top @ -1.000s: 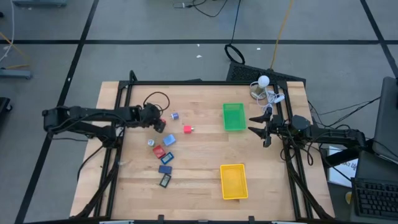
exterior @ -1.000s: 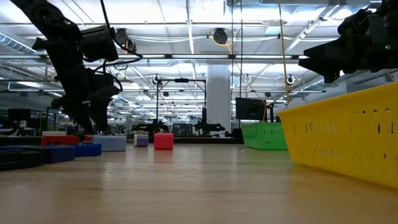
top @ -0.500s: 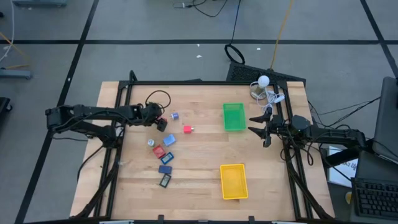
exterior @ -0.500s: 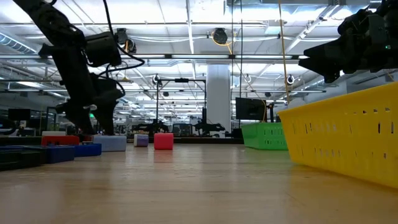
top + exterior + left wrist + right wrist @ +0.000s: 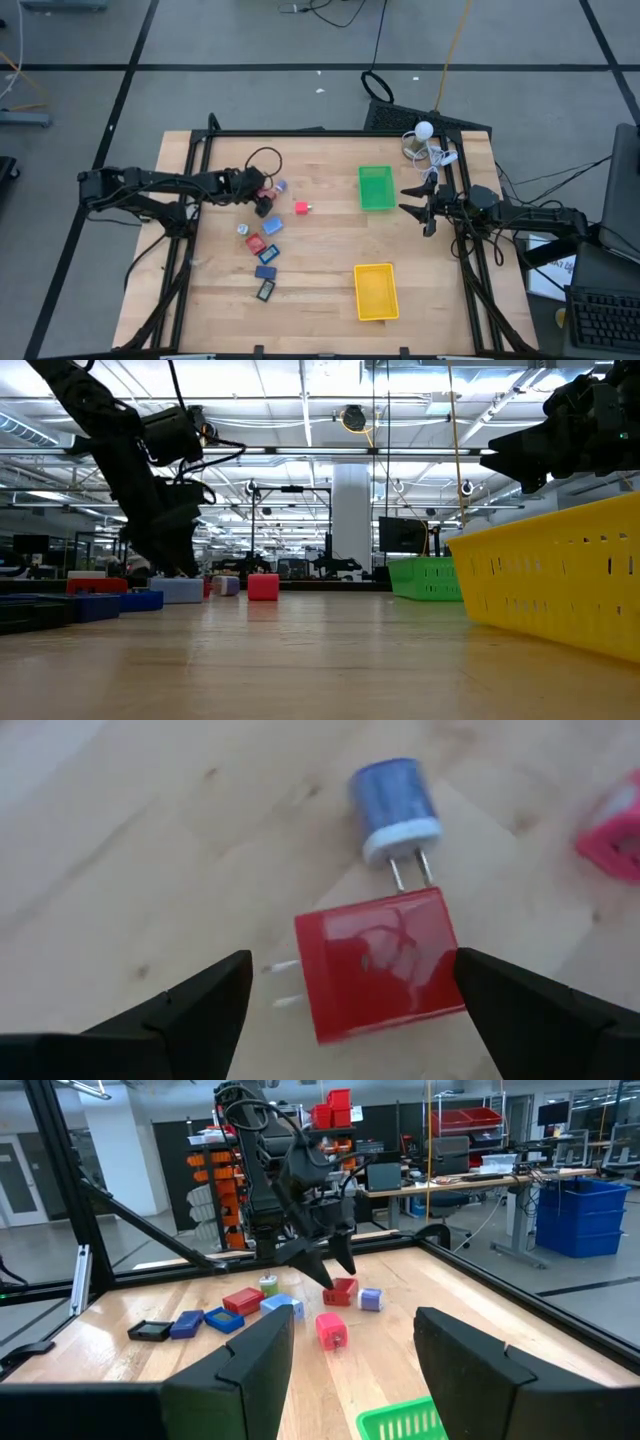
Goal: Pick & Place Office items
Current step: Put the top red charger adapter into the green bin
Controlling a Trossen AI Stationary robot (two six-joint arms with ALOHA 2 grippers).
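My left gripper is open low over the table, one finger on each side of a red charger plug that lies flat with its prongs toward one finger. A purple-blue round plug lies just beyond it, and a pink-red piece to their right. Nearer the near edge lie a whitish round piece, a light blue piece, a red piece and dark navy rectangles. My right gripper hangs open in the air, right of the green tray.
A yellow tray sits near the table's near edge, right of centre, and fills the right of the low view. A black cable loops above my left arm. Cables and a white ball lie at the far right corner.
My left gripper has moved a little toward the table's right and down, coming to stand over the red charger plug beside the purple-blue plug. My right arm has kept still. The red plug has shifted right, up against the purple-blue plug, which has turned a little; none of the other pieces has moved.
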